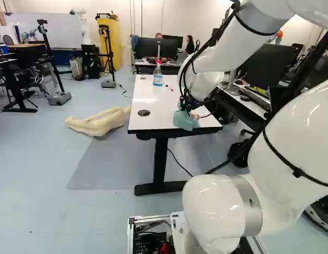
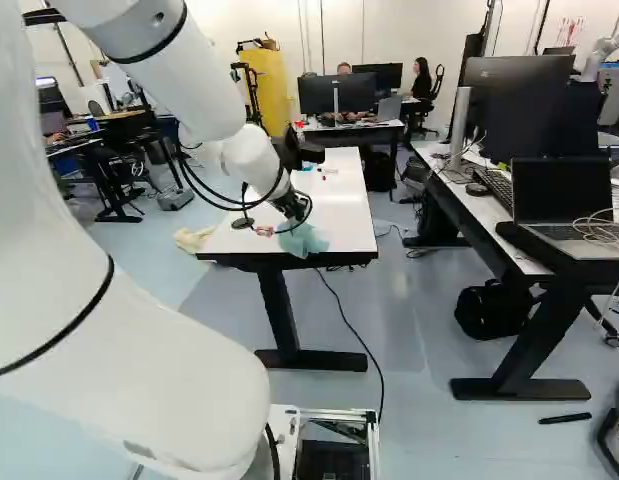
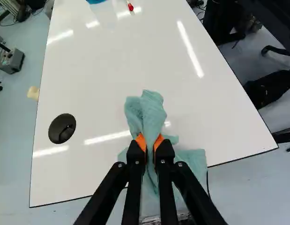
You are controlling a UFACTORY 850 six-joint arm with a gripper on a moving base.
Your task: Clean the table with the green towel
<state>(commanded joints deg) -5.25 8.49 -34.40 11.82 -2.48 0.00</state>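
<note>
The gripper (image 2: 295, 216) is at the near end of the white table (image 3: 112, 70), and its fingers pinch the green towel (image 3: 145, 112) between the two orange pads (image 3: 141, 140). The towel is bunched narrow at the grip. One part of it stands up ahead of the fingertips, and the wider folds spread under and beside the fingers. In the wrist view these folds reach across the line of the near edge; I cannot tell how much of them touches the top.

In the left base view the towel is nearer to the right corner of this end. A round black cap (image 3: 62, 129) sits in the table top, to the left of the towel in that view. Farther along the table stands a spray bottle (image 1: 158, 74) with blue liquid, upright, and near it lies a small red thing (image 3: 130, 7), apart from the towel.

On the floor, left of the table in the left base view, lies a pale body-like form (image 1: 100, 123). At the right of the right base view, a laptop (image 2: 564, 205) stands open on a desk (image 2: 504, 235), and a black bag (image 2: 494, 308) is on the floor.
</note>
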